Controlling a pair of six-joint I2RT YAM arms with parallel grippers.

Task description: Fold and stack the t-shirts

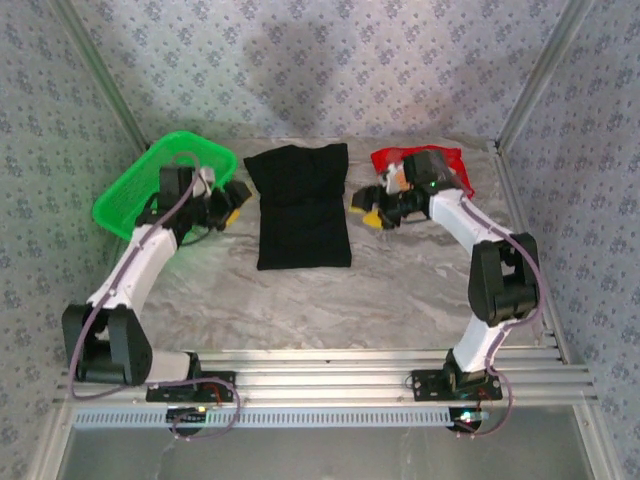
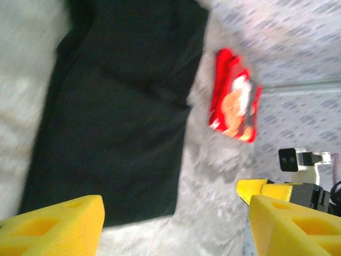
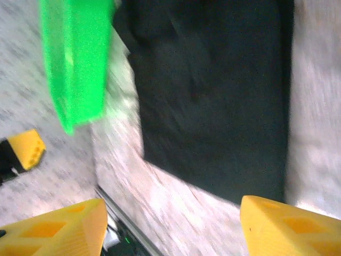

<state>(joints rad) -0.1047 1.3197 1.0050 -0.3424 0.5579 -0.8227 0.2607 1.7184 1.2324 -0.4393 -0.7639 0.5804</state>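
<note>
- Tabletop (image 1: pixel 400 290), marbled grey, w/ patterned walls on three sides; two white-and-black arms reach in from the near edge.
- Large plain black cloth t-shirt (image 1: pixel 300 205): folded to a rectangle, long side running near-to-far, flat at table centre, between the two grippers; neither gripper touches it.
- Small red cloth t-shirt (image 2: pixel 234 101) w/ teddy-bear print: folded square, flat at far right of table, near the black tee's far-right corner but apart from it; in top view partly hidden behind the right wrist.
- Green plastic mesh basket (image 1: pixel 165 180): far left, beside the black tee, apart from it; left arm passes in front of it.
- Left gripper (image 1: pixel 236 202): just off the black tee's left edge, pointing toward it; yellow foam fingers (image 2: pixel 53 226) spread wide apart, holding nothing.
- Right gripper (image 1: pixel 362 207): just off the black tee's right edge, facing the left gripper across the cloth; yellow foam fingers (image 3: pixel 287 224) likewise wide apart, holding nothing.
- Wrist views are motion-blurred; print detail on the red tee is indistinct.
</note>
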